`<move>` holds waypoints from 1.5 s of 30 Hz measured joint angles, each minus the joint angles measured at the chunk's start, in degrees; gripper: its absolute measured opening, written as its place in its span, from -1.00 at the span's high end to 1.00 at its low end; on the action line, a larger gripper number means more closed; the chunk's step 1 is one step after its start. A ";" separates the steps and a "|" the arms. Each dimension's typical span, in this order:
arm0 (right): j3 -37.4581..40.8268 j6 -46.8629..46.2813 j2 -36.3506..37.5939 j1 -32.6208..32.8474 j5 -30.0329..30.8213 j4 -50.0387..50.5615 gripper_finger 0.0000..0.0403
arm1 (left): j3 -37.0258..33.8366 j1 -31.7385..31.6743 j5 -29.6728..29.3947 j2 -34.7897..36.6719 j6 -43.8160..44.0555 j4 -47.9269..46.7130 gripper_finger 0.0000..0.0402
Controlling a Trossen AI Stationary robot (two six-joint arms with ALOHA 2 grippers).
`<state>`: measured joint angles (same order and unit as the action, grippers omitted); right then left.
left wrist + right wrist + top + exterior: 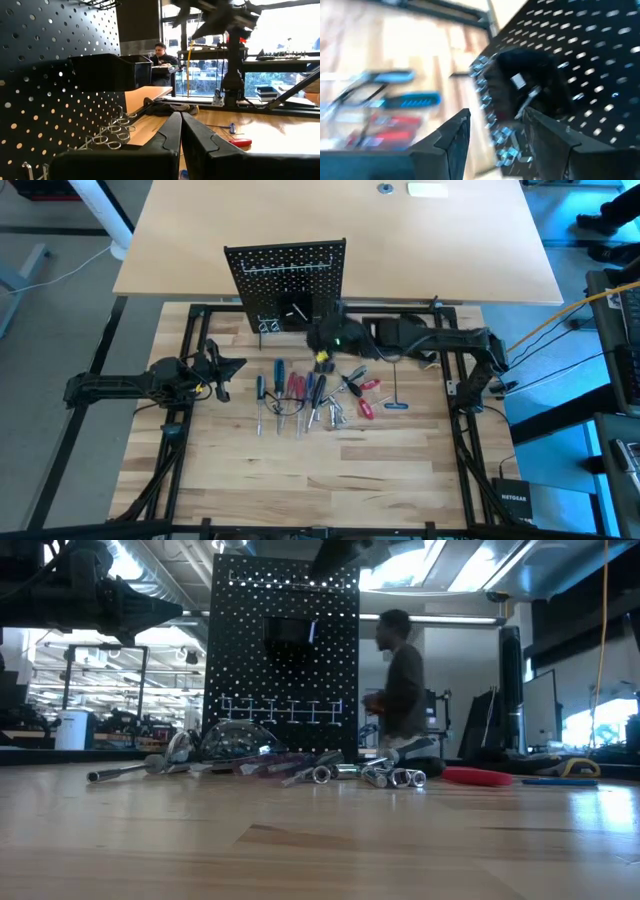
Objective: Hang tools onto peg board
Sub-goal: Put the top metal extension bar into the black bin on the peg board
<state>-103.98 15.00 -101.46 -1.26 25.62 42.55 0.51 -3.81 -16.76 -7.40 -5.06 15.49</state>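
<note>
Right gripper [492, 137] raised at the face of the upright peg board [290, 275], arm reaching in from 3 o'clock, fingers parted and holding nothing, a black bin [530, 80] on the board just ahead of them. Left gripper [180, 131] at 9 o'clock of the table, arm stretched level, fingers pressed together and empty. Tools [315, 392] scattered flat on the table [330, 480] at 6 o'clock of the board.

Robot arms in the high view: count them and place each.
2. The left arm lies at the table's left side, its gripper beside the tools. The right arm reaches from the right to the peg board. None appears hidden.
</note>
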 joint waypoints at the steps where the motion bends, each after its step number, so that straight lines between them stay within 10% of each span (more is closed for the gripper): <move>1: -0.02 -1.21 0.21 1.18 0.33 2.19 0.10 | 0.00 0.00 -0.01 0.02 0.07 0.00 0.99; 18: 12.69 -19.62 -0.10 11.55 -5.74 17.07 0.10 | 0.00 0.00 -0.01 0.02 0.11 0.11 0.99; 45: 36.77 -38.13 -0.12 7.80 -12.84 -9.55 0.10 | 0.00 0.00 -0.01 0.02 -0.28 0.17 0.99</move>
<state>-67.22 -23.13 -101.58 6.54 12.78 33.00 0.51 -3.81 -16.78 -7.38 -5.34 15.66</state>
